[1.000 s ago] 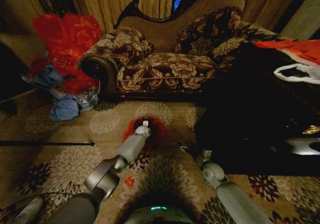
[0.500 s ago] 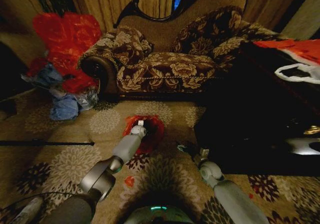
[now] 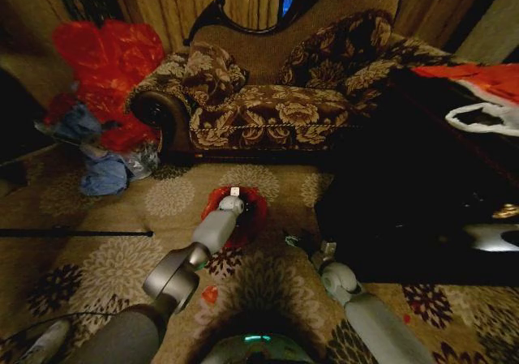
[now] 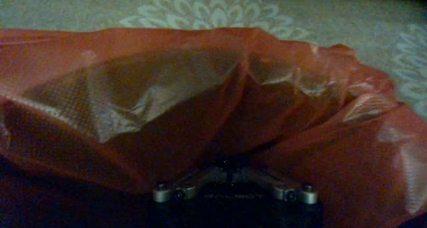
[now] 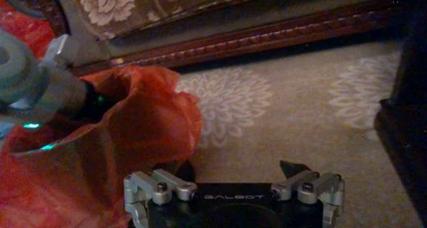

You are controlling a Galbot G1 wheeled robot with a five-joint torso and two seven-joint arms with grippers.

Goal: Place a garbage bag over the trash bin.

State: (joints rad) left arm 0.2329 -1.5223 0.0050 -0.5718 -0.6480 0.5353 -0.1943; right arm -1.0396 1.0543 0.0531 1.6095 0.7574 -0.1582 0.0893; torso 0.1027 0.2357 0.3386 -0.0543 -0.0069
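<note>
A thin, glossy red garbage bag sits crinkled on the flowered carpet, near a brocade sofa. The left hand is buried inside the bag, fingers hidden. The right hand, fingers apart, hovers just right of it.

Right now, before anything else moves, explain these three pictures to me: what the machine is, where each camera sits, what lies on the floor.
This is a wheeled robot with two grey arms. The head view looks down from its head at a flower-patterned carpet in front of a brown patterned sofa. On the carpet stands the thin glossy red garbage bag, draped over something round; the bin itself is hidden. The left gripper reaches into the bag's mouth. The left wrist view looks from that arm at the inside of the red plastic. The right gripper hangs open just beside the bag, holding nothing. A bigger heap of red plastic lies left of the sofa.
</note>
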